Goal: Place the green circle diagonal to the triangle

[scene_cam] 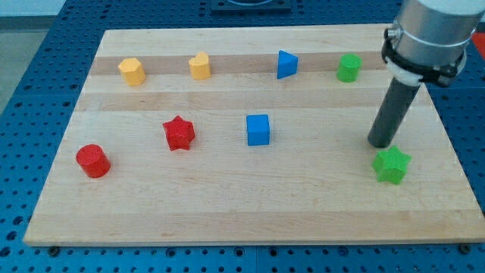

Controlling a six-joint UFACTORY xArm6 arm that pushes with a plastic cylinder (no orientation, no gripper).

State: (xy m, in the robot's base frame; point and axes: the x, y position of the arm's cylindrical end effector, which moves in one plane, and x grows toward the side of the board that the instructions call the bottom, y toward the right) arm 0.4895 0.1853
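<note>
Nearest the view's bottom: bare wooden bench (227,212), pale planks, sitting on a blue perforated base (30,106) that shows round its edges.

Next up, view's left: red cylinder (92,161), standing alone near the bench's left edge. Over at the view's right, same depth roughly: green star (392,164), close to the right edge.

My tip (380,142) is down on the bench just above and a touch left of the green star, v. close to it; can't tell if it's actually touching. Rod leans up to the view's right into the grey arm body (428,34) at the top right corner. No fingers on this rig, so nothing to say re spread or pinched: it's a plain rod.

Mid bench: red star (179,133) left of centre, blue cube (258,130) approx centre, the two well apart.

Far row, along the darker plank, L to R: yellow hexagon-ish block (132,71), yellow block (199,66) w/ shape hard to make out, blue triangle (286,64), then green circle (348,68).

Green circle sits to the view's right of the blue triangle, same row, level w/ it, clear gap between. It's up and left of my tip, well apart from it. Green star is the nearer block to my tip by far.
</note>
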